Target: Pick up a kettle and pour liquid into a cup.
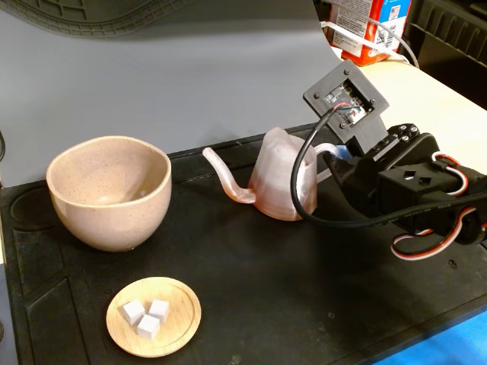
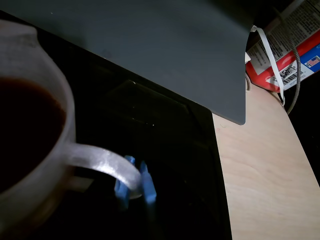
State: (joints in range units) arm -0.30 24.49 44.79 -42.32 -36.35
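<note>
The translucent pinkish kettle [image 1: 280, 182] stands upright on the black mat [image 1: 251, 289], its thin spout pointing left toward the cup [image 1: 110, 190]. The beige-pink speckled cup stands at the left, about a spout's length from the spout tip. In the wrist view, dark reddish-brown liquid [image 2: 25, 130] fills the kettle [image 2: 55, 150]. My gripper [image 1: 335, 157] reaches in from the right at the kettle's loop handle [image 2: 100, 162]. Its blue fingertips [image 2: 148, 184] sit on either side of the handle, closed on it [image 2: 135, 184].
A small round wooden dish [image 1: 183, 323] with three white cubes lies on the mat's front left. A red and white carton [image 1: 373, 26] stands at the back right on the pale table [image 1: 434, 99]. A grey panel [image 1: 190, 76] rises behind the mat.
</note>
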